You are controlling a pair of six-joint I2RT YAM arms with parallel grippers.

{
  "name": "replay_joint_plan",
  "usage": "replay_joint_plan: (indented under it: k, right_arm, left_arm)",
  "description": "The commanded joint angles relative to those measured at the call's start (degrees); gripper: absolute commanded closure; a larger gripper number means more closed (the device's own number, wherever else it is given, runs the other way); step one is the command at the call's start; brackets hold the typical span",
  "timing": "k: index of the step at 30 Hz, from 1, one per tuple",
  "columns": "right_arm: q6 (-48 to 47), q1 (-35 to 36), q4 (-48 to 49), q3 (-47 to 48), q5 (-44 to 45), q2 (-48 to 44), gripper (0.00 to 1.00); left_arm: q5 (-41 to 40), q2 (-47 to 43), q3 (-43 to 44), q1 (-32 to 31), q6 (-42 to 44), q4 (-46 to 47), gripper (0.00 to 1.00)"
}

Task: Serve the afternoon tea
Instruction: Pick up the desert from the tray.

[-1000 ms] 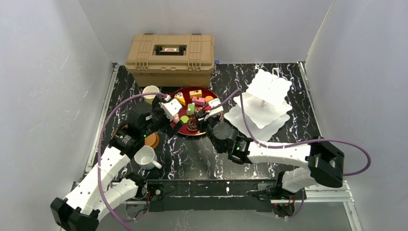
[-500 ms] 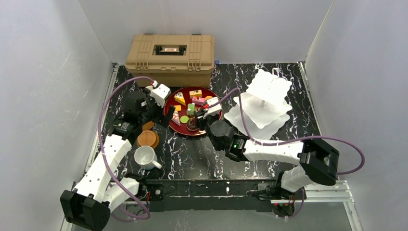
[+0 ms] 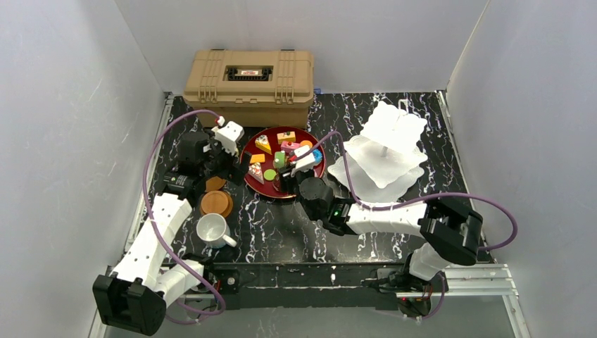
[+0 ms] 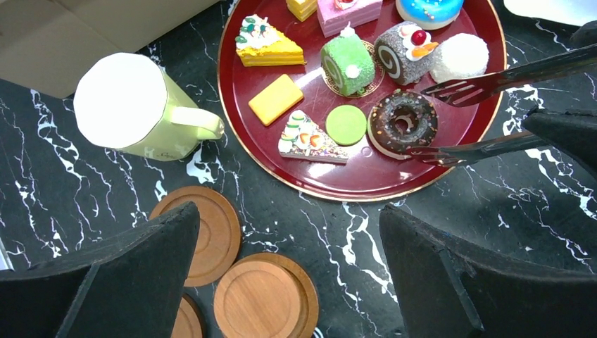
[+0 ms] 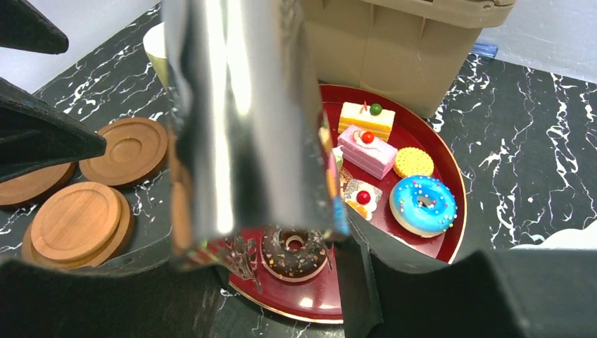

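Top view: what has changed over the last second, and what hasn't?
The left gripper, open and empty, pulled back off the dark-red tray toward the pale-yellow mug. The right gripper crept leftward, its silver tongs flanking the chocolate doughnut. Cakes, saucers, white mug, tiered stand, tan case unchanged.

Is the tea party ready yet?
Not nearly. Done: nothing served; the white stand looks bare, cakes sit on the red tray. In hand: tongs held by the right gripper straddle the chocolate doughnut. Left: every cake onto the stand, and the yellow mug and white mug onto saucers.

Dark-red tray (image 4: 366, 189) – blue sprinkled doughnut (image 5: 441, 211)
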Motion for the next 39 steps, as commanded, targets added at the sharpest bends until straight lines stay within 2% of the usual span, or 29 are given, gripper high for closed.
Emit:
replay_joint_plan:
  k: [1, 11, 29, 34, 37, 39]
  right_arm:
    - [0.4, -0.5, 5.0, 2.7, 0.6, 0.5, 0.41]
    - [-2.5, -2.1, 10.4, 1.1, 0.9, 4.8, 0.38]
    - [1.9, -2.4, 8.3, 0.4, -1.7, 7.2, 0.33]
    - [1.0, -2.4, 8.2, 0.2, -0.6, 6.6, 0.45]
    - [-0.7, -2.4, 8.3, 0.1, 0.6, 6.1, 0.56]
    - [-2.4, -2.4, 9.1, -0.3, 1.3, 5.2, 0.59]
  left_arm:
    - [1.3, -0.3, 2.0, 0.8, -0.1, -0.7, 0.02]
    - [2.3, -0.7, 2.1, 1.4, 0.1, -0.4, 0.02]
    - [3.6, -0.7, 2.4, 1.5, -0.5, 0.0, 0.02]
    - [3.6, -0.9, 2.2, 1.5, -0.4, 0.0, 0.02]
    - [3.4, -1.1, 2.0, 1.5, -0.5, -0.1, 0.03]
    - [3.3, -1.2, 1.9, 1.5, -0.6, -0.2, 0.03]
